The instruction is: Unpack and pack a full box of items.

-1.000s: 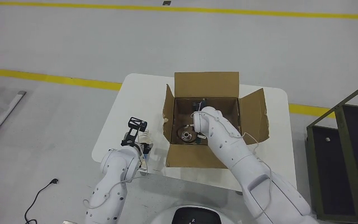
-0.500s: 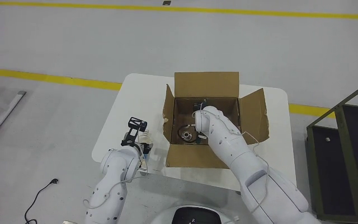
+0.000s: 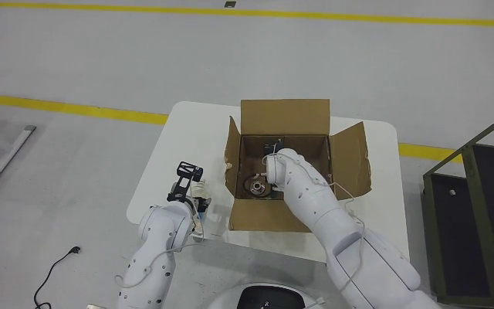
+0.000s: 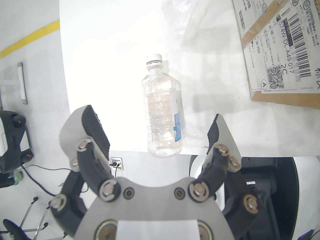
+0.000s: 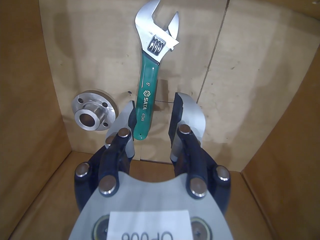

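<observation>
Straddling wrench (image 5: pixel 148 93) handle, right claw (image 5: pixel 155 107) spread, flange (image 5: pixel 93 113) alongside; left claw (image 4: pixel 153 121) spread near bottle (image 4: pixel 162 106).

White table (image 3: pixel 185 131) bears cardboard box (image 3: pixel 285 116), clear bottle (image 4: pixel 162 111).

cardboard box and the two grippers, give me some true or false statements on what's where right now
1. The adjustable wrench lies on the floor of the cardboard box. True.
2. The right gripper is shut on the wrench. False: it is open, astride the end of the green handle.
3. The metal flange sits on the table outside the box. False: it is inside the box, beside the wrench.
4. The clear plastic bottle is on the white table, outside the box. True.
5. The left gripper holds the bottle. False: it is open and grips nothing.
</observation>
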### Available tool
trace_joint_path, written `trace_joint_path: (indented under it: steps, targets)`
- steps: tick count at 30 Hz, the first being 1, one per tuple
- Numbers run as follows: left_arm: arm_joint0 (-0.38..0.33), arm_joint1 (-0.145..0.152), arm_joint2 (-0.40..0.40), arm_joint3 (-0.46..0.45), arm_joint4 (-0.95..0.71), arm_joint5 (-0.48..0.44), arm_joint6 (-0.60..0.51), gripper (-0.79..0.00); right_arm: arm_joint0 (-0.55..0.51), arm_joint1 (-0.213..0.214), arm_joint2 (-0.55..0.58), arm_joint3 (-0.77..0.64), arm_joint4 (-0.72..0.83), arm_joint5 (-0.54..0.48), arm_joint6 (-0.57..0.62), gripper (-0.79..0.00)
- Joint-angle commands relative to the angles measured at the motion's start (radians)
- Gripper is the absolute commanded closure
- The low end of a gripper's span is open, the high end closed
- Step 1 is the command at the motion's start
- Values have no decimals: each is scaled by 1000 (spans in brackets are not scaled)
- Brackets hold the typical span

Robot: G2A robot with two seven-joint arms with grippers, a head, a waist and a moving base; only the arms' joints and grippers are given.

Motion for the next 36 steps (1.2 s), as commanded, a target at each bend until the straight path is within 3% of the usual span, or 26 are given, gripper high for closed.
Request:
trace_joint_path:
  steps: [1,17,21,27,36]
  targets:
    - [0,0,0,0,0,0,0,-785,2,-4,0,12,4,-2,-6,-336]
    - [0,0,0,0,0,0,0,-785,19,-25,-3,73,15,-12,-24,-311]
    - [0,0,0,0,0,0,0,-785,23,-27,-1,83,17,-12,-25,-237]
    - [0,0,0,0,0,0,0,-785,27,-28,0,96,17,-12,-26,0]
    - [0,0,0,0,0,0,0,-785,44,-26,-3,97,4,-24,-14,0]
